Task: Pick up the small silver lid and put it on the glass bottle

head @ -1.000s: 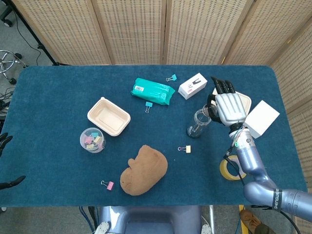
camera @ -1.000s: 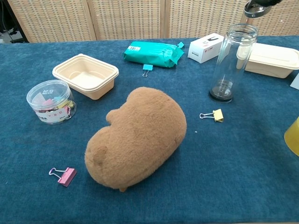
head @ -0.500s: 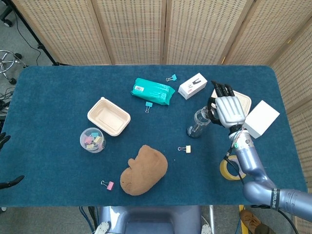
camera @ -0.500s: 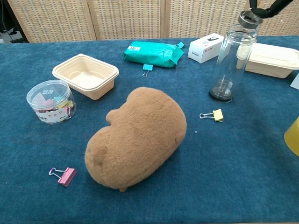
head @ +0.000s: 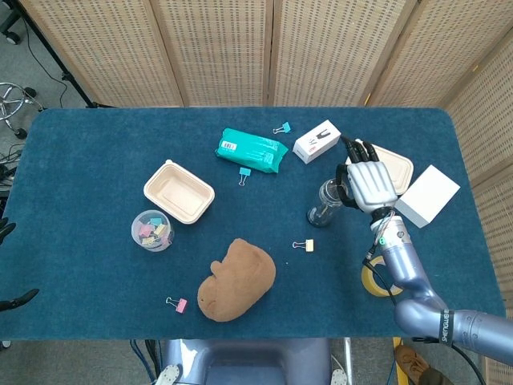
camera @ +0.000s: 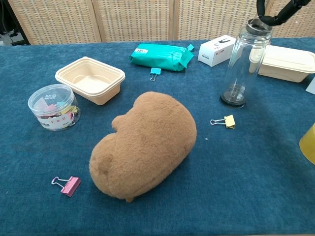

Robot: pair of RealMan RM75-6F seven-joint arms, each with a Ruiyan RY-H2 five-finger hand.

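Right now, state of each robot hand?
Left robot hand: only dark fingertips show at the frame edge; cannot be told.
Right robot hand: holding the small silver lid on the mouth of the glass bottle.

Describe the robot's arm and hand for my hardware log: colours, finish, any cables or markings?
The right hand has a pale silver-grey back and black fingers. Its arm is glossy silver-blue, with a black band bearing white lettering, too small to read, near the elbow. A thin dark cable loops beside the wrist. The left hand shows only black fingertips.
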